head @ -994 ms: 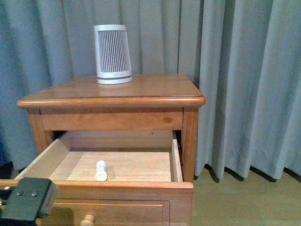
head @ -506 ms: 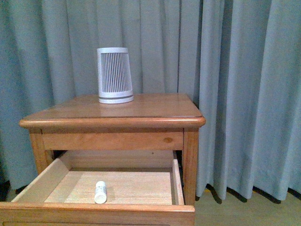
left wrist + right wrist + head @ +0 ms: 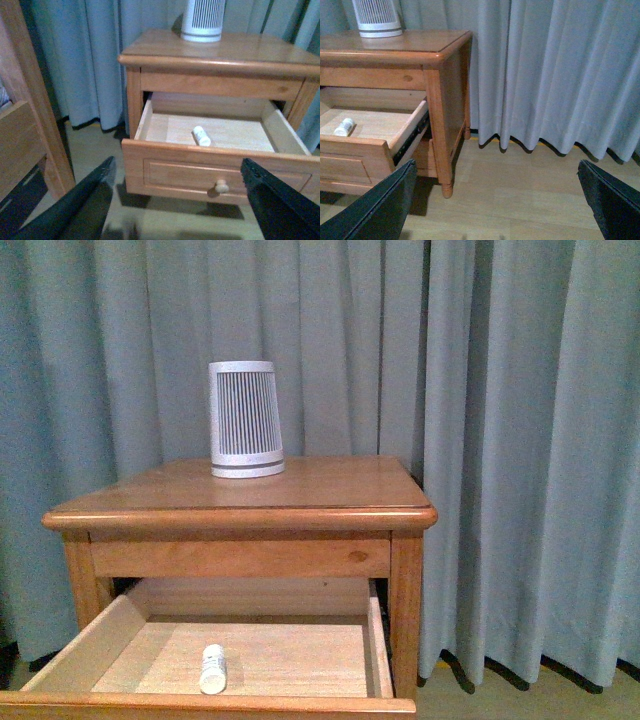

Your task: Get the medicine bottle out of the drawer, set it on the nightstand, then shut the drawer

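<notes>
We find the drawer (image 3: 85, 650) of the nightstand (image 3: 300, 492) standing open. The medicine bottle (image 3: 213, 668) lies on its side on the pale drawer floor, near the front board and clear of both side walls. A slatted white device (image 3: 245, 420) stands on the top slab (towards its back edge). The left jaws and right jaws both gape wide, empty, touching nothing.

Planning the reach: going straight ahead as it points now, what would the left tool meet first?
Likely the front panel of the drawer, near its knob; the medicine bottle lies behind it, inside. Depth is uncertain.
</notes>
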